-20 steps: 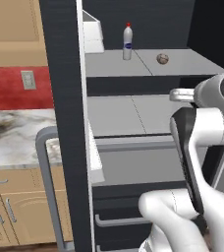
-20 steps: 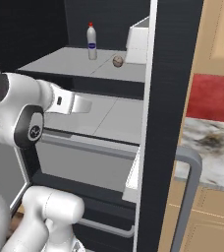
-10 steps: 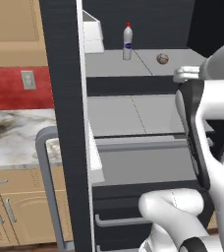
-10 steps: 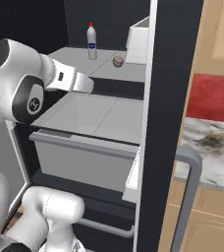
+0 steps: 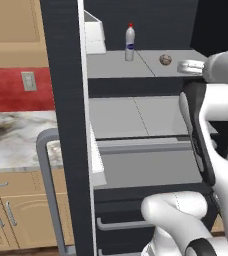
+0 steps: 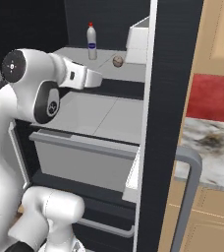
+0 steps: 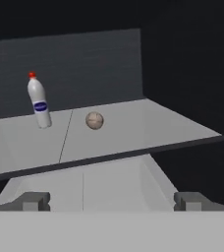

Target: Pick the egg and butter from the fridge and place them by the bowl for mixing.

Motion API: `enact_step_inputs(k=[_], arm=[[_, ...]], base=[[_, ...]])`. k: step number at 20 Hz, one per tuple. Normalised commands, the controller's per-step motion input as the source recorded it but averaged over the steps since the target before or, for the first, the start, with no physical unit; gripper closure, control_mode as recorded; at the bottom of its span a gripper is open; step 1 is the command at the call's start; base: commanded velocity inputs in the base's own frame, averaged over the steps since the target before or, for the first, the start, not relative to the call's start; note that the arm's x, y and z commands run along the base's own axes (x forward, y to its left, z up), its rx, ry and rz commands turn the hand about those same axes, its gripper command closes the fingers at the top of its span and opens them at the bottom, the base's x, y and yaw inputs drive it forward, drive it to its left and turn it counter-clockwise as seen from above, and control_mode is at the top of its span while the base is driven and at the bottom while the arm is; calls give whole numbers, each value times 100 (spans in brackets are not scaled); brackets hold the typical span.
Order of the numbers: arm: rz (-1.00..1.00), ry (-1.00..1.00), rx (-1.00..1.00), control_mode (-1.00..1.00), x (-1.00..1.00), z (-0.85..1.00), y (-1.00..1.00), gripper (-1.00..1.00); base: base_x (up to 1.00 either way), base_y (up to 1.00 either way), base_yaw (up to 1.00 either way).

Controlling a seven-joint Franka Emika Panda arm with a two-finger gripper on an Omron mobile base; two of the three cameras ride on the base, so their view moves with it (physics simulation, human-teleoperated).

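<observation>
Facing into the open fridge (image 5: pixel 66 125), the gripper (image 7: pixel 111 201) hung in front of the shelves with its two fingertips (image 7: pixel 33 201) spread wide apart and nothing between them. The egg (image 7: pixel 94 120) sat on the upper grey shelf (image 7: pixel 133 128), well beyond the tips and above them in the hand view, roughly in line with the gap between them but a little toward the left tip. A white bottle (image 7: pixel 39 101) with a red cap and a blue label stood upright on the same shelf, near the egg and to its left in the hand view. Below that shelf lay a second grey shelf, closer to the fingers, bare where it showed.

From the left base view the egg (image 5: pixel 165 60) rested around the middle of the shelf's depth, just beside the arm's white wrist, with the bottle (image 5: pixel 130 43) farther back. From the right base view the egg (image 6: pixel 118 61) lay apart from the hand, beyond its end.
</observation>
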Motion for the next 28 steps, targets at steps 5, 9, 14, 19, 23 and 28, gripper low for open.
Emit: enact_step_inputs(k=[5,9,14,19,23,28], arm=[[0,18,3,-100,49,33,0,-100],[0,13,0,-100,41,26,-7,-100],[0,4,0,-100,30,11,-12,-100],[4,0,0,-100,32,-3,-7,-100],[7,0,0,-100,41,-10,0,-100],[8,1,0,-100,48,-12,0,-100]], base=[[0,0,0],[0,0,0],[0,0,0],[0,0,0],[0,0,0],[0,0,0]])
